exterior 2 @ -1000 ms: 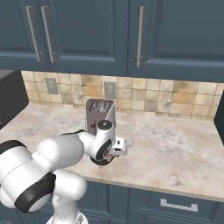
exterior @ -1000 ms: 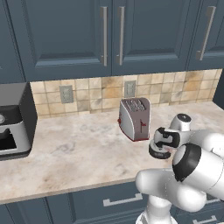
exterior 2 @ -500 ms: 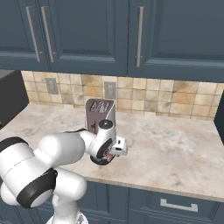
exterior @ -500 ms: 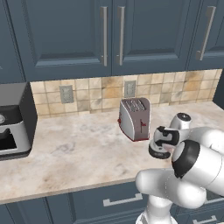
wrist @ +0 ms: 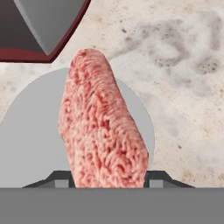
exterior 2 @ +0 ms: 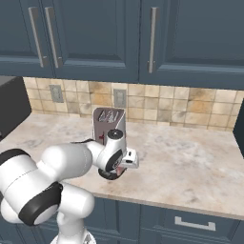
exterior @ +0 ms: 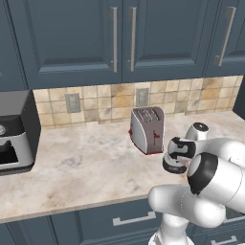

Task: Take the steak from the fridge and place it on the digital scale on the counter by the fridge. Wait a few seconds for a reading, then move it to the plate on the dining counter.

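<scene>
steak [wrist: 103, 127]: we see it lying on the digital scale [wrist: 30, 131]; toaster [exterior: 147, 129] just behind
gripper [wrist: 107, 180]: fingertips flank the steak; we cannot tell if clamped

Gripper narrows at the scale
The gripper [wrist: 108, 183] has drawn its jaws in around the steak [wrist: 103, 131] over the digital scale [wrist: 30, 131].

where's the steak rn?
In the hand view, the steak lies on the digital scale, between the gripper fingertips, just in front of the toaster on the counter.
</scene>
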Robot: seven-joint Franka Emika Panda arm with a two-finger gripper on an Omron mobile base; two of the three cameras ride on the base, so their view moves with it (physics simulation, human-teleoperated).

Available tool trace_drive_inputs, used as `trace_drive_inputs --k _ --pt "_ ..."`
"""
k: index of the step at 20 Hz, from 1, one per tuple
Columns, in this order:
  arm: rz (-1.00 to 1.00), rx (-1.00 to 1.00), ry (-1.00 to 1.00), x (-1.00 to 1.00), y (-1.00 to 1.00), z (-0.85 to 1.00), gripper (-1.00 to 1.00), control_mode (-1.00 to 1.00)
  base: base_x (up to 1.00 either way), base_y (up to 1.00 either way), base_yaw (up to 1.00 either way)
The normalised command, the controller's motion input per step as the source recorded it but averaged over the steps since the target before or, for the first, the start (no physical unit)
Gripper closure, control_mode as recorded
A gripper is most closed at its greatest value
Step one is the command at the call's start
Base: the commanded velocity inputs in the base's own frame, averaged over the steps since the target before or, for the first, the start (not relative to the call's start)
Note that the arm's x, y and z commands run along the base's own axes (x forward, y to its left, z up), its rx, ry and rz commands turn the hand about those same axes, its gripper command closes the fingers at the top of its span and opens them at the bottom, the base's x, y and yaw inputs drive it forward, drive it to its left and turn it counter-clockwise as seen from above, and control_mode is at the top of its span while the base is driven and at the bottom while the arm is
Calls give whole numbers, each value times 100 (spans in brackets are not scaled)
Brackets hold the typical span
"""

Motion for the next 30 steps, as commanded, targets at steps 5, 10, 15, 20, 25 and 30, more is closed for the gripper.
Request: trace_drive_inputs --k 5,10,15,20,25,30 --pt "0 0 2 0 0 0 100 -100 0 0 0" --pt "-2 0 1 -7 0 9 100 -100 0 0 0" --pt "-11 0 0 -72 0 73 100 -100 0 0 0" --pt "-11 0 0 -96 8 96 100 -100 0 0 0" --pt "-8 0 -2 -92 65 46 100 -100 0 0 0" --pt "-10 0 -7 -91 94 48 100 -100 0 0 0"
